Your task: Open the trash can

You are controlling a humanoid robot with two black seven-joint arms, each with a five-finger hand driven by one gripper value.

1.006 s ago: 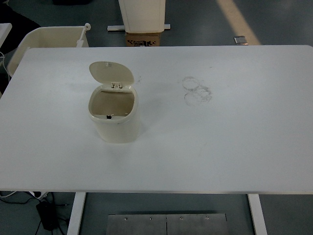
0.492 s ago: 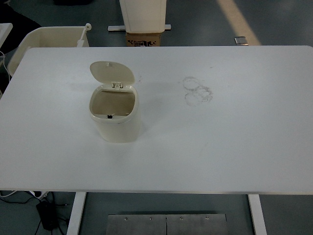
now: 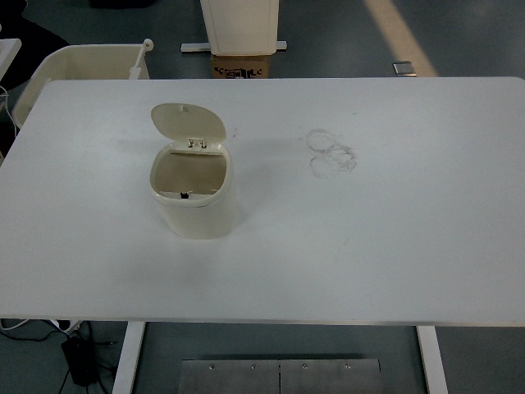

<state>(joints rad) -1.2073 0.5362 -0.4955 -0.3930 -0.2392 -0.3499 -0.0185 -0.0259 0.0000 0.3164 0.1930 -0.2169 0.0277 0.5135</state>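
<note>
Neither robot hand showed anywhere in the top view, so their finger state could not be told.

The trash can (image 3: 194, 193) stood upright on the white table (image 3: 369, 246), on its left half, roughly midway between the near and far edges. It was cream, small, with rounded corners. Its lid (image 3: 188, 121) was open, swung up and back on the hinge (image 3: 195, 144) at the far rim and tipped away from the camera, so the lid's pale inner face showed. The mouth of the can was fully exposed; the inside looked tan and shadowed, with a small dark latch part (image 3: 181, 195) at the near rim.

Right of the can, well apart from it, faint grey ring marks (image 3: 330, 152) overlapped on the tabletop, a few circles smudged together. A few tiny specks lay near the lid; too small to tell what.

Beyond the far edge of the table, at the left, a cream plastic bin (image 3: 78, 64) sat on the floor with a white handle (image 3: 139, 59) leaning at its right corner. Further right, a white cabinet base (image 3: 239, 23) stood on the grey floor with a brown cardboard box (image 3: 239, 66) just in front of it. Below the near edge, the table legs (image 3: 129, 357), a black power adapter with cable (image 3: 78, 359) and a metal plate (image 3: 280, 376) showed.
</note>
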